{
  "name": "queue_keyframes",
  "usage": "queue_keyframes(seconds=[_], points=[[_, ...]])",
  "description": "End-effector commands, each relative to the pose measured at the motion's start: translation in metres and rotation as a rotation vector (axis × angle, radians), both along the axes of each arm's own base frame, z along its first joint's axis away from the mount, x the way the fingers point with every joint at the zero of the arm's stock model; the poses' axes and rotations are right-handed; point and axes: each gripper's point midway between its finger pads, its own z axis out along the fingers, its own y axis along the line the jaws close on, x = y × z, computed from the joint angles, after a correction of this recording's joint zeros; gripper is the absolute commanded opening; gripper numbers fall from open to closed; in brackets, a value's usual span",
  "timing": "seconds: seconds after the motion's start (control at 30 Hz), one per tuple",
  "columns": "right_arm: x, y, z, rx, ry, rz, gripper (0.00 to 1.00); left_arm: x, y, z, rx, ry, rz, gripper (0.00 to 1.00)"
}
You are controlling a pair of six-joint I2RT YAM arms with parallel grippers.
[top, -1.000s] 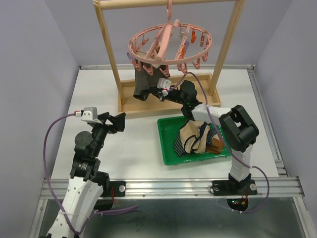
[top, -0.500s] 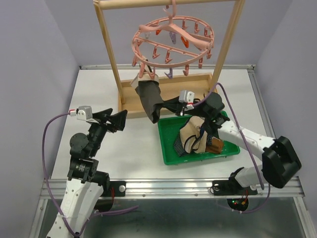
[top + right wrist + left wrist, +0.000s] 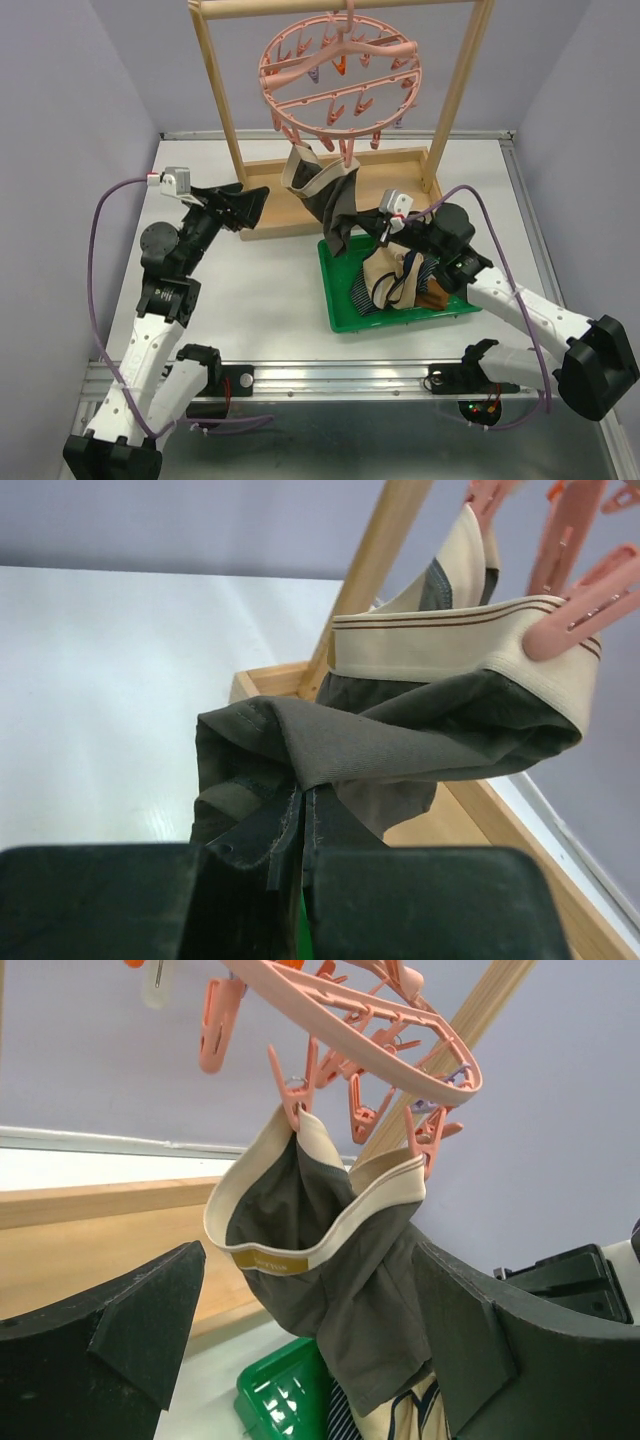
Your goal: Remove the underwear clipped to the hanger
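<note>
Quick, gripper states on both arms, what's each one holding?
Left gripper: open, holding nothing.
Right gripper: shut on the lower edge of the dark underwear, which is clipped to the hanger.

Pink hanger (image 3: 340,996), dark grey beige-banded underwear (image 3: 345,1280), green tray (image 3: 337,282)

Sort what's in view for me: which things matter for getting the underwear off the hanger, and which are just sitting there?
In the job:
hanger
dark underwear, clipped to it by the beige waistband
right end effector, shut on that underwear
left end effector, open
pile of underwear in the green tray, likely the drop spot

Just there:
wooden frame
table
</note>
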Motion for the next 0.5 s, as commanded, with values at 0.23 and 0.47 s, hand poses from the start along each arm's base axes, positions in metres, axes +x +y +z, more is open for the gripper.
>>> queue_keyframes(seconds=[0.23, 0.47], points=[[0.012, -0.025, -0.006, 0.009, 0.006, -0.145, 0.0, 0.04, -0.025, 0.044, -0.069, -0.048, -0.102, 0.87], [0.009, -0.029, -0.009, 0.01, 0.01, -0.152, 0.01, 0.068, -0.038, 0.04, -0.027, -0.041, -0.121, 0.87]])
